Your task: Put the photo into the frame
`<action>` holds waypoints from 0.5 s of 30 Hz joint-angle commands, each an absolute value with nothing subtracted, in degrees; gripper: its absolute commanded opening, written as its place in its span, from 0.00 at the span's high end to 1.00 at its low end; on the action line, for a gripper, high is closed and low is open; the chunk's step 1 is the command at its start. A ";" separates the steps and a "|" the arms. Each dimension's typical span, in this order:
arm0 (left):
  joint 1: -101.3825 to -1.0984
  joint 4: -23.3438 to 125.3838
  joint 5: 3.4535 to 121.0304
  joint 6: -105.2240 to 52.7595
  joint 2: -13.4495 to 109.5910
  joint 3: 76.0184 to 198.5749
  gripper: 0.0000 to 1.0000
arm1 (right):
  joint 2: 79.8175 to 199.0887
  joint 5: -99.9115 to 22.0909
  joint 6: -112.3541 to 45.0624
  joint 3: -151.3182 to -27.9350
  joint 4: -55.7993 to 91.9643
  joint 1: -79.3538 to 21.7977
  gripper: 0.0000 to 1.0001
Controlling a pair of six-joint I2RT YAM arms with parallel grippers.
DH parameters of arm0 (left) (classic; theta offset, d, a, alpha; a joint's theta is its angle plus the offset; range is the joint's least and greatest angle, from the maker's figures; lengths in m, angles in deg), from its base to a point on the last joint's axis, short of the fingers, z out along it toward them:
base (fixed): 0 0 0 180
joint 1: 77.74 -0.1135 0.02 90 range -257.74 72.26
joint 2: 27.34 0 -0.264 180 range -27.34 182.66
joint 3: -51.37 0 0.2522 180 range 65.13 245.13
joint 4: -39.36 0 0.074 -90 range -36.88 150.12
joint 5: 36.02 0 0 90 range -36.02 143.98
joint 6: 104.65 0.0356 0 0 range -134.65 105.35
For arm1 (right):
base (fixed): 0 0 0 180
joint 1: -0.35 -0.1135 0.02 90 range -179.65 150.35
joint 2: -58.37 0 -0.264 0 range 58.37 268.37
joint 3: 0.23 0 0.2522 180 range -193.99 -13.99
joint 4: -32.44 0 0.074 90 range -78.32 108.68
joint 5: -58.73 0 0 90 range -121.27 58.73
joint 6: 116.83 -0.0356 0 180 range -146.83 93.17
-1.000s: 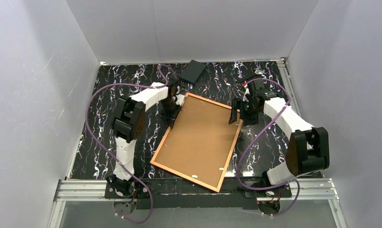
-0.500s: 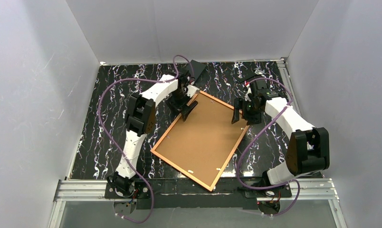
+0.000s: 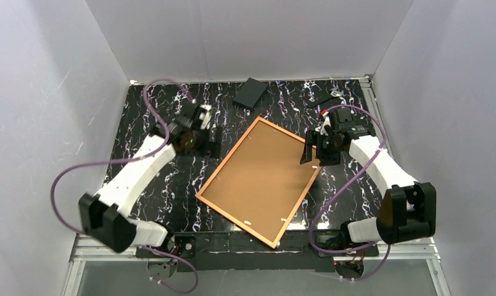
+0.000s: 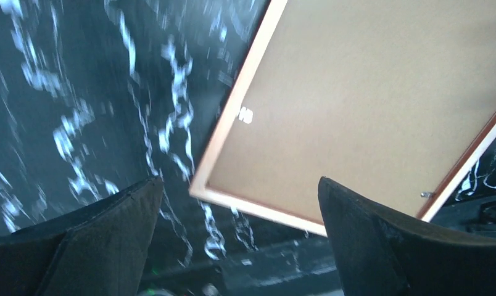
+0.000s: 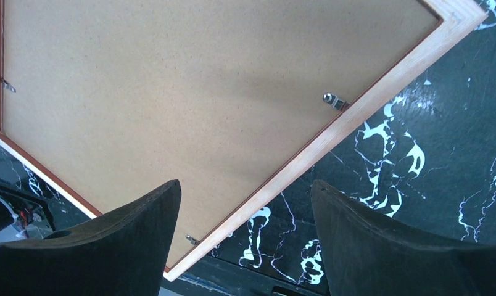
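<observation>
The frame point(image 3: 224, 166) lies back up and slanted on the black marbled table, its pale wood rim around a brown backing board point(image 3: 264, 179). The photo is out of view. My left gripper point(image 3: 210, 139) hangs open just left of the frame's far-left side, touching nothing. The left wrist view has a frame corner point(image 4: 233, 117) between the open gripper point(image 4: 238, 182) fingers, well below them. My right gripper point(image 3: 313, 151) is open over the frame's right edge. From the right wrist the rim point(image 5: 356, 114) runs between that gripper's point(image 5: 245, 185) empty fingers.
A black box point(image 3: 250, 94) sits at the back of the table, with a small dark item point(image 3: 322, 100) at the back right. Small metal clips point(image 5: 335, 100) dot the backing board's edge. White walls close in three sides.
My left gripper has opened, let go of the frame's far-left corner and swung away to the left. The frame has turned slightly and now lies flat. The right gripper has barely moved.
</observation>
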State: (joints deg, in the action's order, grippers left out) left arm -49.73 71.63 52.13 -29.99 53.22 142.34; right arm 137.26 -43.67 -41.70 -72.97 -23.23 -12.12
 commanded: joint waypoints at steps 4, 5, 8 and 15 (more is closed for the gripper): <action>-50.49 80.91 52.23 -60.91 36.55 118.65 0.02 | 133.13 -46.16 -42.74 -69.12 -22.27 -12.03 0.16; -50.39 80.87 53.06 -64.13 34.69 115.93 0.02 | 132.87 -46.24 -42.74 -68.78 -22.14 -12.05 0.16; -50.04 81.53 53.13 -72.07 30.66 110.08 0.02 | 132.33 -46.16 -42.87 -68.00 -22.09 -11.99 0.16; -49.85 76.65 53.95 -76.84 36.03 106.05 0.04 | 131.92 -46.62 -43.01 -67.12 -21.94 -11.99 0.16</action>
